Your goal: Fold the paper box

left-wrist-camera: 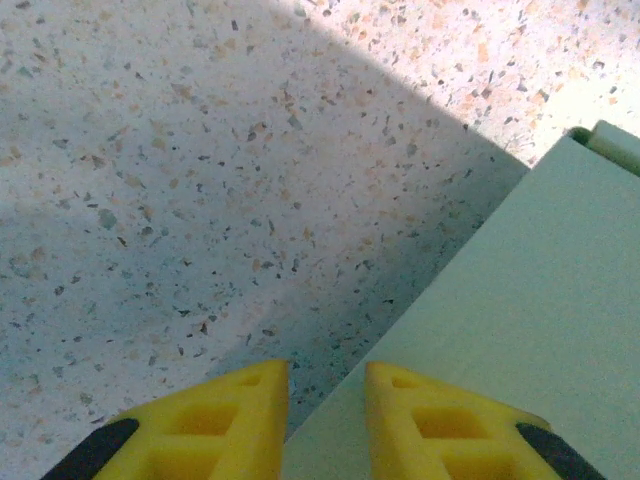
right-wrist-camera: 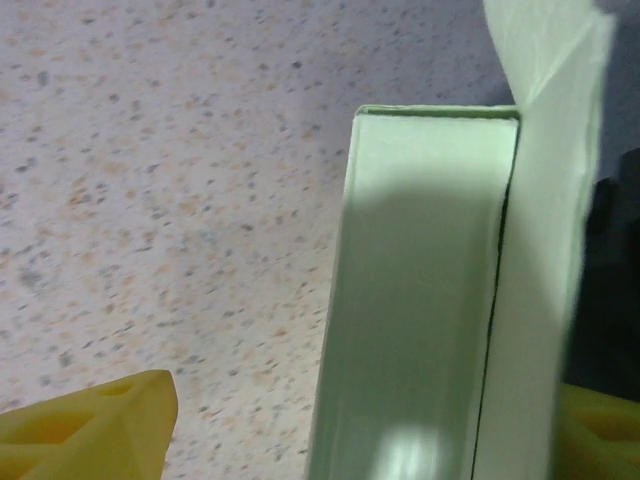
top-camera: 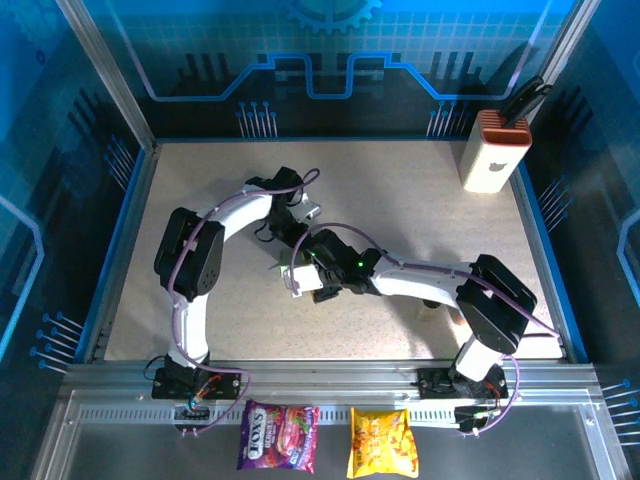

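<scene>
pale green thin-card paper box (top-camera: 290,272) mid-way across the speckled pale surface (top-camera: 420,200), under the two meeting wrists. left pincer (left-wrist-camera: 327,395): yellow fingers (left-wrist-camera: 220,420) narrowly parted, low over the edge of a flat panel of the box, one finger above card, the other above bare stone; no grip seen. right pincer (right-wrist-camera: 365,400): spread wide, straddling an upright folded wall of the box, one finger clear of it, the other just behind a raised flap.
</scene>
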{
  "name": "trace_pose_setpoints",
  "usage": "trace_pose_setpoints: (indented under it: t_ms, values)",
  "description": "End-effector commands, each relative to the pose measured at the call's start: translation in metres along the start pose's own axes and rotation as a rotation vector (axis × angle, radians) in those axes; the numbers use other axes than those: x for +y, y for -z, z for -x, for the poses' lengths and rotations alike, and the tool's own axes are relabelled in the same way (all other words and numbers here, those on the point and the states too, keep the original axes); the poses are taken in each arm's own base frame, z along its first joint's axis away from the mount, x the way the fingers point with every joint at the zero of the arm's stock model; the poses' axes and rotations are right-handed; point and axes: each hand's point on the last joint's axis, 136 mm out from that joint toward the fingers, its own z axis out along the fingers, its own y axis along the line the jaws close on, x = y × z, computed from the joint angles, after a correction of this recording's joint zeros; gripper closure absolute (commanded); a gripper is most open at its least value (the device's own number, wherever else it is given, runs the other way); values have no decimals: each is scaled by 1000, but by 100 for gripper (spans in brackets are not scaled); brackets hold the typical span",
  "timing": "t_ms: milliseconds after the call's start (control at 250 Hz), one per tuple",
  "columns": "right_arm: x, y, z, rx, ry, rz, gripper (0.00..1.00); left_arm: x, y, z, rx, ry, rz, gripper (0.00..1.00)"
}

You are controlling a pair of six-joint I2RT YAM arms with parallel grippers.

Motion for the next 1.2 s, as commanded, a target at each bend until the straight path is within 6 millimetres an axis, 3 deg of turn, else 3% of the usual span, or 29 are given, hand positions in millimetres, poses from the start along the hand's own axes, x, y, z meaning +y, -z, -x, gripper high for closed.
trace_pose_setpoints:
  t_ms: [0, 272, 615, 915, 1195]
  values:
    - [-14, -4, 6, 4, 63, -27, 23, 5, -10, -13, 68, 3, 11, 73]
    - [-30, -6, 5, 27, 113, -30, 37, 5, -6, -12, 62, -3, 13, 73]
    - [-27, 12, 1, 22, 28, 112, 52, -6, 7, -6, 5, 1, -32, 71]
    - [-20, 27, -3, 37, -94, 245, 55, -23, 36, 5, -100, 26, -98, 69]
    - [-15, 30, -25, 194, -214, 290, 53, 6, 81, 5, -203, 200, 17, 64]
